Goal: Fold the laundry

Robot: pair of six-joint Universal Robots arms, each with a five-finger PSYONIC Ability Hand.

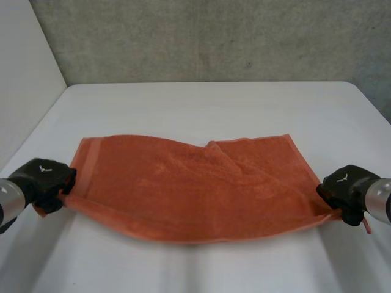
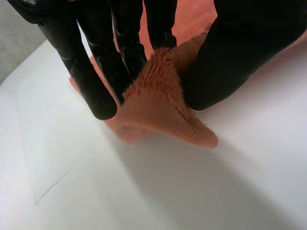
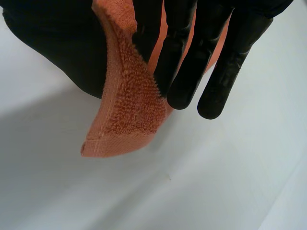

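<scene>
- A smooth white counter [image 1: 214, 110] spreads out wide in front of me, its matte top rounded at the far right corner.
- Behind its far edge stands a rough grey wall [image 1: 214, 36], mottled and speckled like concrete.
- A plain white panel [image 1: 24, 73] closes off the left side and meets the grey wall in the corner.
- The light is soft and even, laying pale shadows on the counter's near part.
</scene>
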